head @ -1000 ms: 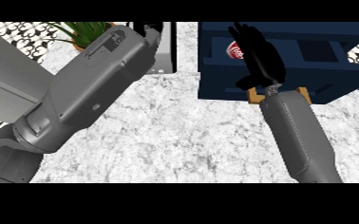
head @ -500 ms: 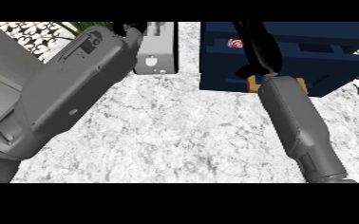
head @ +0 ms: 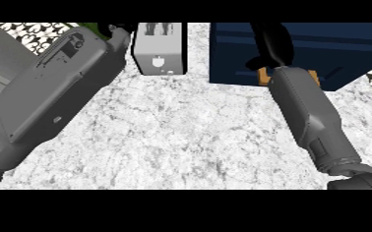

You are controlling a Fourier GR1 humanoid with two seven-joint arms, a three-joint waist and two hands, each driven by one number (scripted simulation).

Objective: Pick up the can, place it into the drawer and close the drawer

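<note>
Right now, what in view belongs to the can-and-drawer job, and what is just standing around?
Job:
- dark blue drawer
- right hand, reaching over the drawer
- the can: hidden from this view

Bystanders:
- toaster on the marble counter
- green plant at the top left
- left hand, barely visible

The tabletop (head: 189, 128) is white marble with grey veins. On it, near the far edge, stands a silver toaster (head: 160, 49). To the right of the toaster, a little apart from it, is a dark blue drawer unit (head: 327, 54). At the far left corner some green leaves (head: 98, 28) show.
</note>
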